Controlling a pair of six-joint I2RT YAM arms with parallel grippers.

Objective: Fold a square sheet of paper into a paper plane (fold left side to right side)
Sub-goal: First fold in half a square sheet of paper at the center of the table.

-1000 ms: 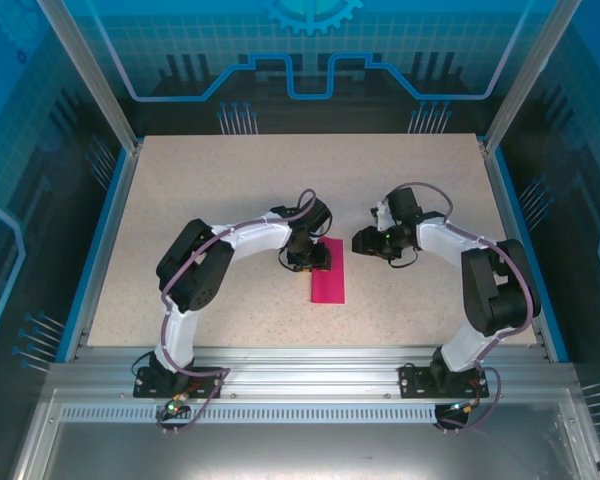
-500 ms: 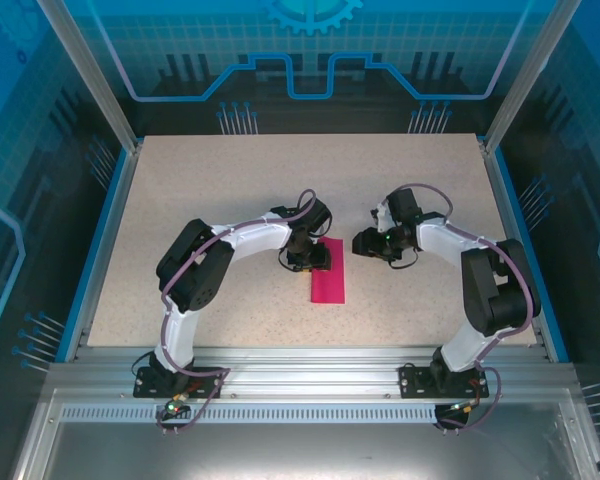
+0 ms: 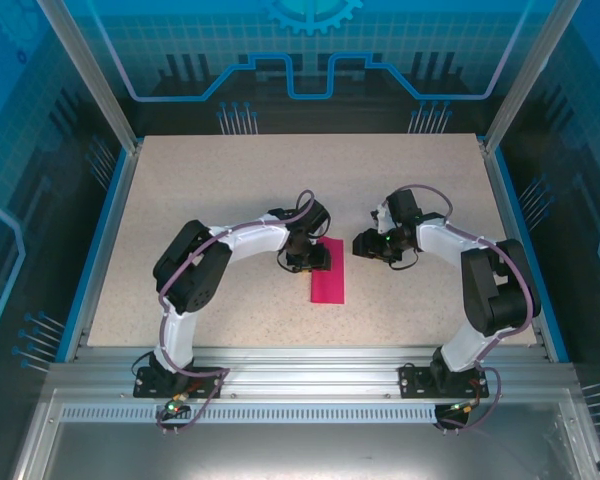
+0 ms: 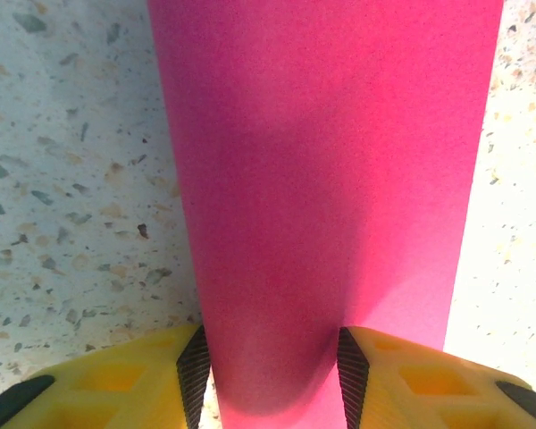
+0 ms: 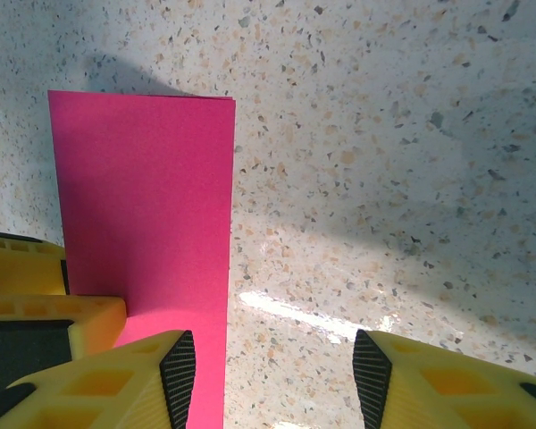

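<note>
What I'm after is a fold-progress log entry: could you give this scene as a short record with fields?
paper: magenta-pink sheet of paper, folded into a narrow rectangle, lying flat on the speckled beige table
left tool: open, fingers at the paper's left edge
right tool: open, at the paper's right edge, holding nothing
plane: not yet formed

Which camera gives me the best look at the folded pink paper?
The top external view: the paper lies as a nearly whole narrow strip, its left edge partly under the left pincer. The left wrist view crops both ends; the right wrist view shows one squared end.
</note>
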